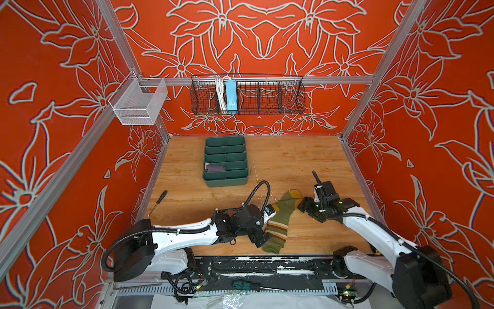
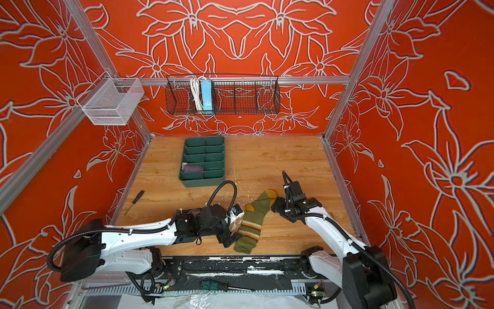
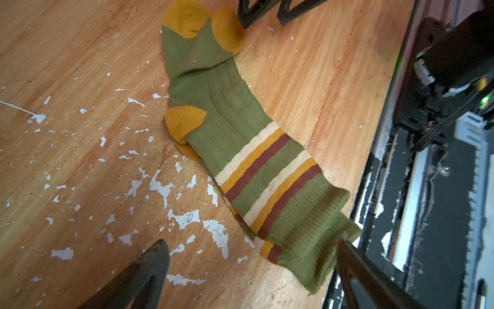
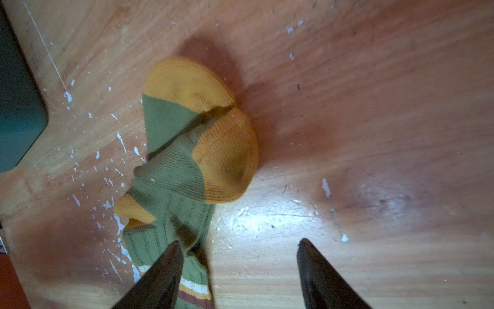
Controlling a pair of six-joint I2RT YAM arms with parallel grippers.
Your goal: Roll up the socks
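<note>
Olive socks (image 1: 280,222) (image 2: 254,222) lay flat on the wooden surface (image 1: 294,160) near its front edge, between the two arms. Mustard toes pointed to the back, striped cuff to the front. Two toes and two heels showed in the left wrist view (image 3: 240,128), so a stacked pair, toes slightly fanned apart (image 4: 173,171).

Left gripper (image 1: 267,226) (image 2: 235,224) sat low at the left side of the cuff end with its jaws spread wide, nothing pinched. In its wrist view (image 3: 251,240) one finger overlapped the cuff edge; contact unclear.

Right gripper (image 1: 303,204) (image 2: 275,204) was just beside the toes on the right with its jaws apart and empty (image 4: 238,242). One finger hid part of the sock leg in that view.

Purple sock (image 1: 215,168) (image 2: 193,168) sat bundled in the green tray (image 1: 226,182) (image 2: 201,182), left compartment, second row from the front. The tray was well behind the olive socks.

A black screwdriver (image 1: 157,203) lay at the left edge.
</note>
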